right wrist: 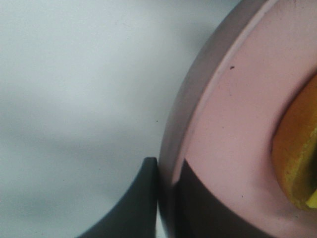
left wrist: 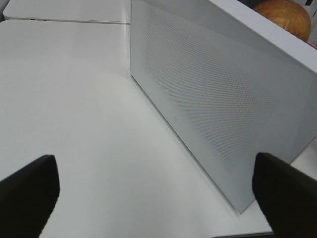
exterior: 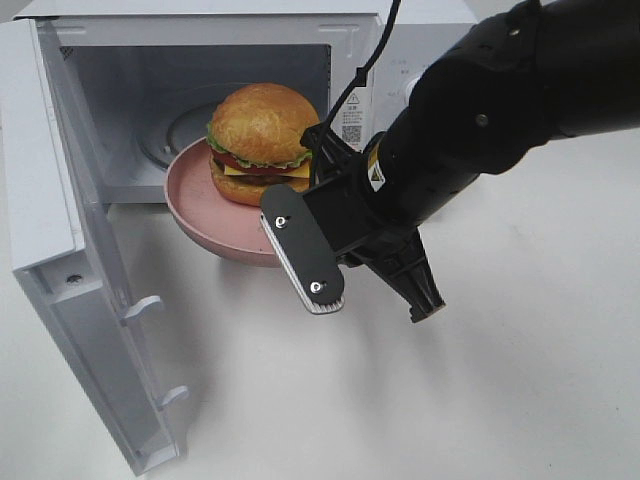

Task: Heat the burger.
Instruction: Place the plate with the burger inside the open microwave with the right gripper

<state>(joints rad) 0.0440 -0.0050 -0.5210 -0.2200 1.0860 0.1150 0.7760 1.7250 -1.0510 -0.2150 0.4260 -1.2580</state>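
Right fingers clamped on pink plate rim, burger aboard, plate half across microwave sill, left fingers wide apart beside door.

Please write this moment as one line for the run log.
right tool: shut on plate rim | burger: on plate, at open microwave mouth | left tool: open, empty, by door
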